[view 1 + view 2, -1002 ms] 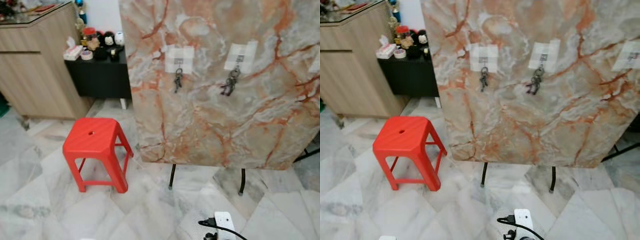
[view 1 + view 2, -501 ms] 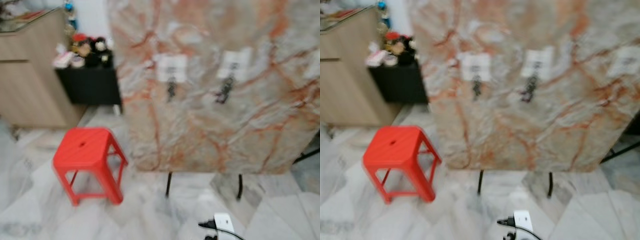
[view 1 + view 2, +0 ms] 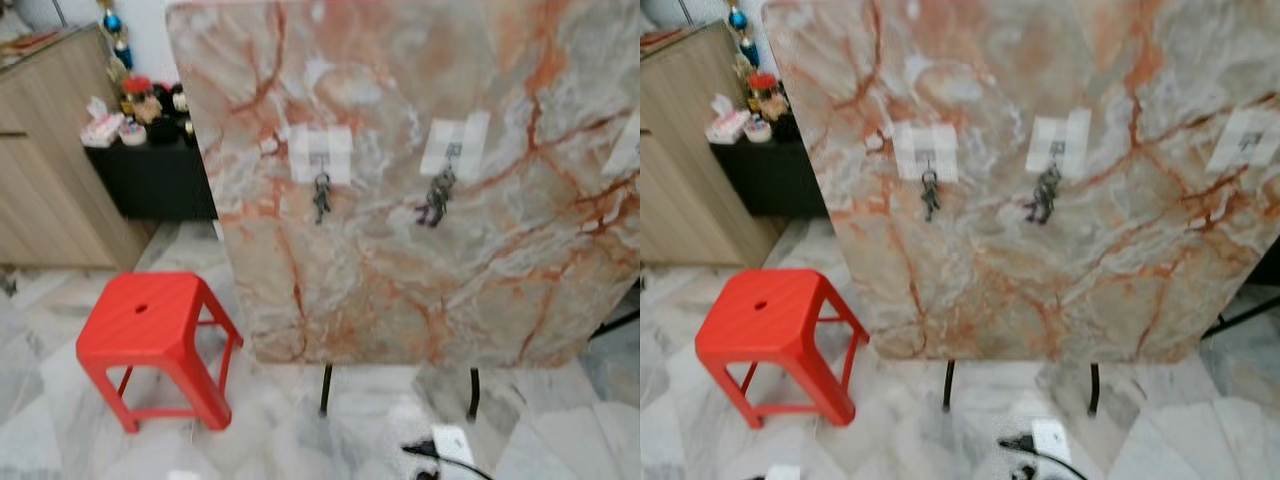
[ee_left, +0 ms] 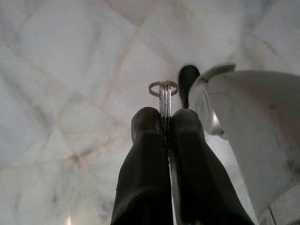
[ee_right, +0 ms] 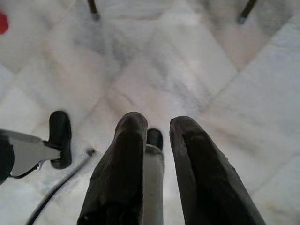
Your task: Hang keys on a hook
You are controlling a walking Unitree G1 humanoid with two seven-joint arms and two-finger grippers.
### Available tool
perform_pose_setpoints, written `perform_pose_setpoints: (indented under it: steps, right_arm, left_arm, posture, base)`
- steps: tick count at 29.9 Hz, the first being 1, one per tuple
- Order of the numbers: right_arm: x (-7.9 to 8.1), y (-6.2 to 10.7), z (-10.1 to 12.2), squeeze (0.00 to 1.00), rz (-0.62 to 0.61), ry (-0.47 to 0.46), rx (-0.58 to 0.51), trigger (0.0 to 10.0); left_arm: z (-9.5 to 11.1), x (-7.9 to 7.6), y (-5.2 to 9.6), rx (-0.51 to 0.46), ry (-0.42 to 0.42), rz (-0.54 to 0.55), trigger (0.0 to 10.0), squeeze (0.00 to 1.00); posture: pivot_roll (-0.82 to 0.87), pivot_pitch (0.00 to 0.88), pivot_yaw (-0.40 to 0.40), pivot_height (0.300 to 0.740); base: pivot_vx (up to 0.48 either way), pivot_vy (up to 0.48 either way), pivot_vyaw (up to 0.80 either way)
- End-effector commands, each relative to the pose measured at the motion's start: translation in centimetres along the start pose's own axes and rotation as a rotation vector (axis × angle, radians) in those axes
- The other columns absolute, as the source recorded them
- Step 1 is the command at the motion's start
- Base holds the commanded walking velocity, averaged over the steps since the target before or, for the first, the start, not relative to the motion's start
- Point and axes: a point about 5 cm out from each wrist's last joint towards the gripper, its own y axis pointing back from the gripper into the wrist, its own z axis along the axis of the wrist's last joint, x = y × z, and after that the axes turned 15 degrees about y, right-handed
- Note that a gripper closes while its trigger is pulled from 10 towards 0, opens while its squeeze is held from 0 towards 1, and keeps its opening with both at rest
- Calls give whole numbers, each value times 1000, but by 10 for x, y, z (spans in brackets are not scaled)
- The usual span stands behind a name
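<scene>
1. Fingers of the left gripper (image 4: 165, 123) are pressed together on a set of keys (image 4: 163, 93); just a metal ring and a thin sliver of metal stick out past the tips, and the rest is hidden between the fingers.
2. Fingers of the right gripper (image 5: 157, 129) are spread a little apart with nothing between them, pointing down at the pale marble floor (image 5: 154, 61).
3. Ahead stands a marble board (image 3: 400, 180) on thin dark legs, its top and right edge cut off.
4. Two white patches with hooks on the board each carry a dark bunch: one on the left (image 3: 321, 197), one to its right (image 3: 436, 199). A third patch (image 3: 1246, 140) is at the far right; its hook is too blurred to read.
5. Left of the board is a red stool (image 3: 150, 335).
6. Behind the stool, a black cabinet (image 3: 150, 175) bears small, blurred items.
</scene>
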Motion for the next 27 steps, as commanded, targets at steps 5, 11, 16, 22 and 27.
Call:
perform_pose_setpoints:
  steps: [5, 11, 16, 22, 27]
  right_arm:
    - [6, -1, 4, 0, 15, -4, -8, 10000]
    - [6, -1, 4, 0, 13, -10, -8, 10000]
    - [7, -1, 4, 0, 14, -12, -8, 10000]
    - [7, -1, 4, 0, 15, -12, -7, 10000]
    - [6, -1, 4, 0, 13, -12, -6, 10000]
  left_arm:
    - [-11, 6, 1, 44, -14, 16, 10000, 0]
    - [-12, 7, 2, 44, -8, 18, 10000, 0]
    - [-13, 8, 2, 48, -8, 19, 10000, 0]
    - [-15, 8, 2, 53, -2, 15, 10000, 0]
    - [-16, 7, 2, 53, 0, 12, 10000, 0]
  posture:
    - [7, 17, 3, 740]
    - [12, 22, 1, 740]
    - [12, 23, 2, 740]
    - [11, 24, 1, 740]
    - [10, 25, -1, 740]
  base:
    - [0, -260, 0]
    - [0, -448, 0]
    - [0, -461, 0]
    - [0, -463, 0]
    - [0, -468, 0]
